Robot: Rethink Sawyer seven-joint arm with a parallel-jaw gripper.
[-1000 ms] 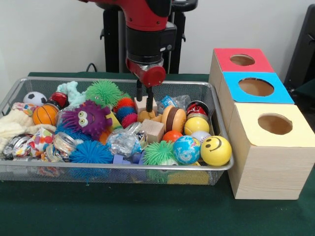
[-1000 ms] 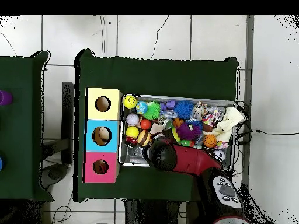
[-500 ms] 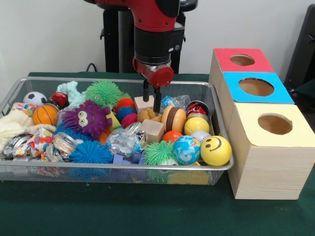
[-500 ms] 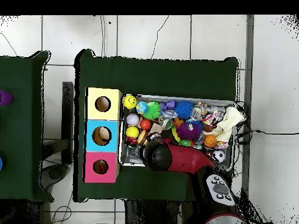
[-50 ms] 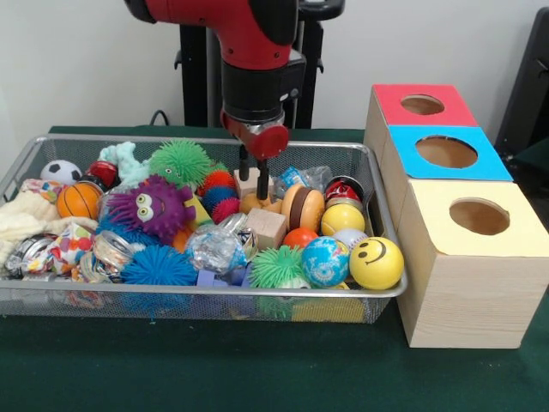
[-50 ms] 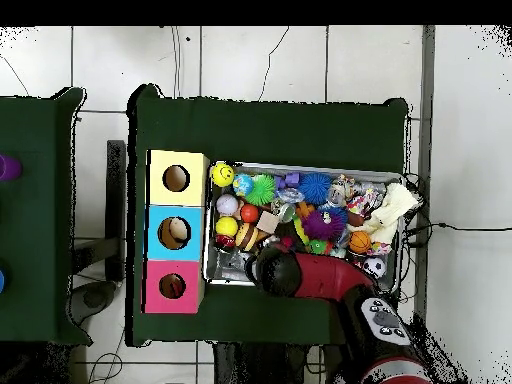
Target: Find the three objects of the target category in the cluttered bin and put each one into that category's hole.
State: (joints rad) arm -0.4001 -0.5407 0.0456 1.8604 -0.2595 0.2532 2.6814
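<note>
Hanging from a red and black robot arm (image 5: 257, 51), the hand (image 5: 253, 178) is seen lowered into the far middle part of a silver wire-mesh bin (image 5: 214, 296) on a dark green surface (image 5: 257, 373). Two thin black fingers (image 5: 262, 183) are shown with a narrow gap between them, their tips just above a tan lumpy toy (image 5: 255, 202) and in front of a pale wooden block (image 5: 249, 180); nothing is seen to be gripped, so the hand is read as open.

The bin is crowded with toys. A purple spiky creature with eyes (image 5: 156, 206) is placed left of centre, with a green spiky ball (image 5: 181, 162) behind it and a blue spiky ball (image 5: 159, 266) in front. A small basketball (image 5: 79, 200) and a small soccer ball (image 5: 60, 172) are found at the left end. Toward the right end, a toy hamburger (image 5: 304, 208), a plain yellow ball (image 5: 342, 219), a globe-patterned ball (image 5: 325, 261) and a yellow smiley-face ball (image 5: 376, 262) are grouped.

To the right of the bin, a row of three wooden boxes is set, each with a round hole on top: a red-topped box (image 5: 420, 105) farthest, a blue-topped box (image 5: 446, 153) in the middle, and a yellow-topped box (image 5: 476, 219) nearest.

From overhead, the arm (image 6: 310, 275) is seen covering one edge of the bin (image 6: 300, 168), beside the three boxes.
</note>
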